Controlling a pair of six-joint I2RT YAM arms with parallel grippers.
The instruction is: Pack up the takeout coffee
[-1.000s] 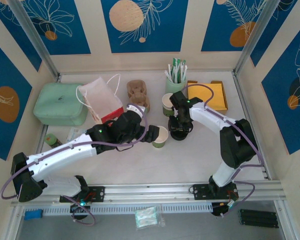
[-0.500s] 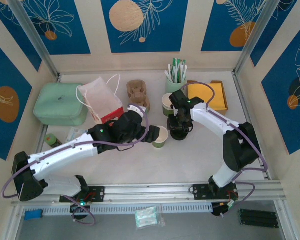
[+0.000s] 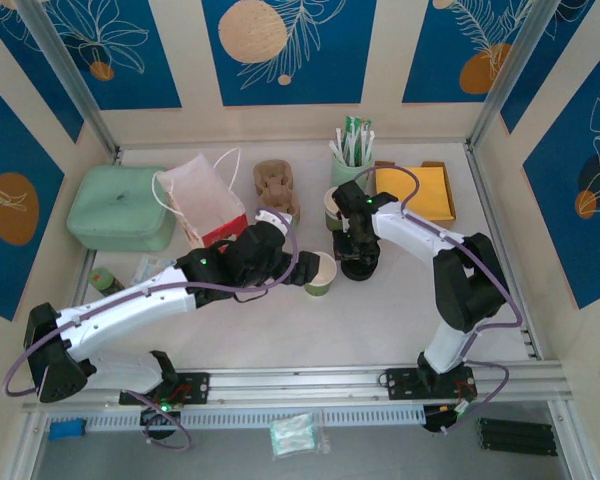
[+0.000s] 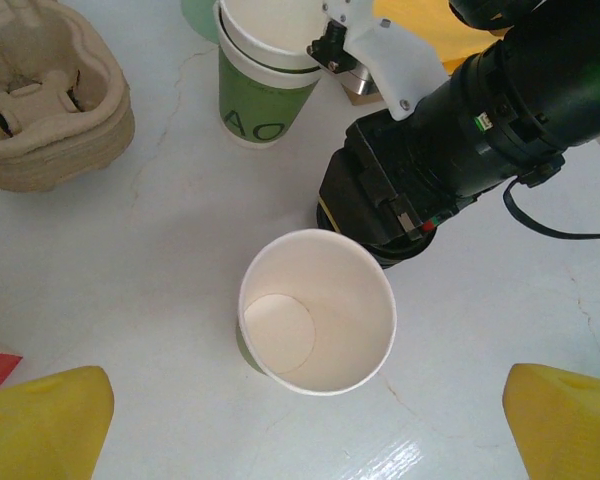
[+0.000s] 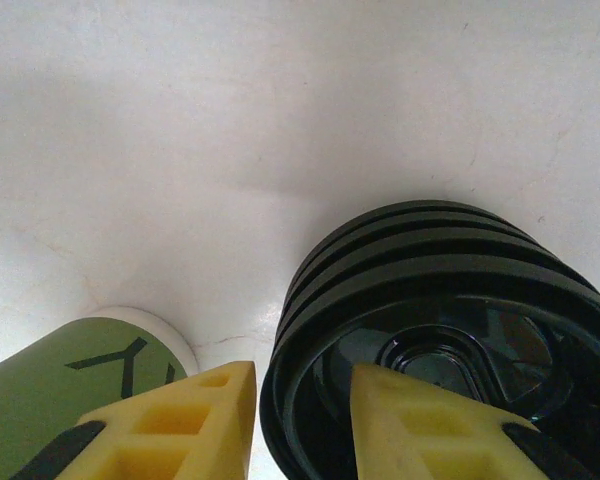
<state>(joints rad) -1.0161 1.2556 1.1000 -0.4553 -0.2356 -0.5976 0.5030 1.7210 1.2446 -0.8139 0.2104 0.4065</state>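
The takeout coffee cup (image 4: 317,325), white with a green lower band, stands upright and empty on the table (image 3: 321,273). My left gripper (image 4: 305,420) is open, its yellow fingers wide on either side of the cup without touching it (image 3: 298,268). Just right of the cup sits a stack of black lids (image 5: 450,300), partly hidden under my right gripper (image 3: 358,250). The right gripper (image 5: 302,385) straddles the top lid's rim: one finger outside the stack, the other inside the lid. A narrow gap still shows, so it is open.
Stacked cups (image 4: 265,75) stand just behind the lids (image 3: 335,208). A brown cardboard carrier (image 3: 276,187) lies behind the left gripper. A white paper bag (image 3: 202,200), a mint box (image 3: 120,207), a tumbler of sticks (image 3: 351,160) and a yellow tray (image 3: 420,190) line the back.
The right gripper's jaws have narrowed around the lid rim, and its arm has shifted slightly left. The left arm and the cup have not moved.
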